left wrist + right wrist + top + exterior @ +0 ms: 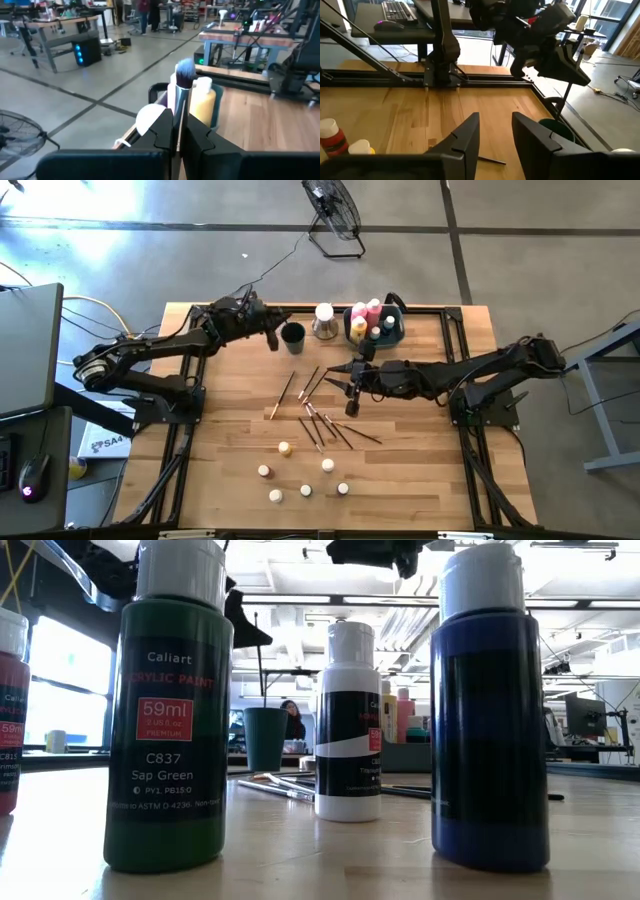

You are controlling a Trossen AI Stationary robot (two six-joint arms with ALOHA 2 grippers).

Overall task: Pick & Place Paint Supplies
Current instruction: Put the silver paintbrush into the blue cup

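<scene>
My left gripper (176, 131) is clamped on a blue-bristled brush (183, 85), beside the dark cup (293, 336). My right gripper (495, 131) hangs partly open and empty over the loose brushes (325, 423) mid-bench (420, 470). The bin (396, 332) holds pink, yellow and teal paint bottles (366, 319); capped pots (299, 473) sit near the front edge.

The left arm reaches in from the left edge toward the far middle of the table, its forearm stretched nearly level. The left gripper (272, 332) points away from its base, its fingers (197, 137) pressed close with only a thin slot between them. The right arm comes in from the right edge, elbow bent near its base and forearm running leftward. The right gripper (352, 392) sits ahead of that wrist, its fingers (465, 134) parted with a clear gap, nothing between them.
</scene>
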